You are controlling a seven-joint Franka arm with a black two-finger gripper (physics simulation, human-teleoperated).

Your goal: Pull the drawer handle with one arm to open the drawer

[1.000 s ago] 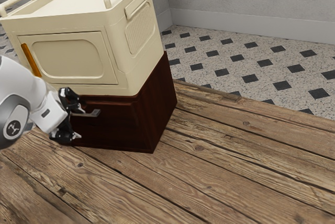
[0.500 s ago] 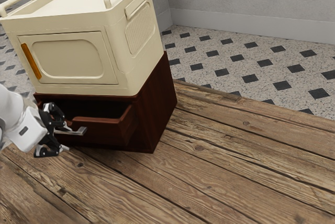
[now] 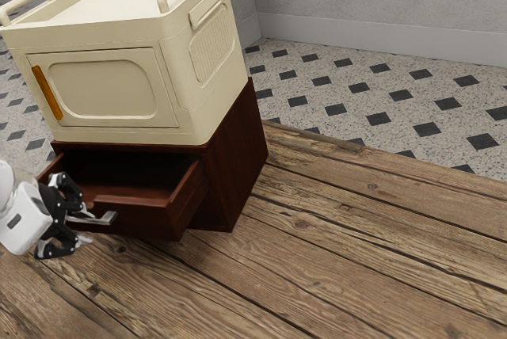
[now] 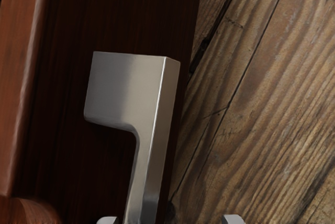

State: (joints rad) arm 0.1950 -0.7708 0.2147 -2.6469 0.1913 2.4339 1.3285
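The cabinet (image 3: 231,157) holds its spot, and out comes the drawer (image 3: 139,221), farther than a moment ago: clearly open, job looking nearly done! The gripper (image 3: 85,227) has its jaws apart, unclamped, the handle (image 3: 108,218) between them at the drawer's front.

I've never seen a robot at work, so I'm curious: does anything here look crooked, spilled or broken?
Nothing stands out. The cream cabinet sits evenly on the dark wooden one, with no spill or damage visible. The drawer is out, but that's the task; my gripper is at its handle.
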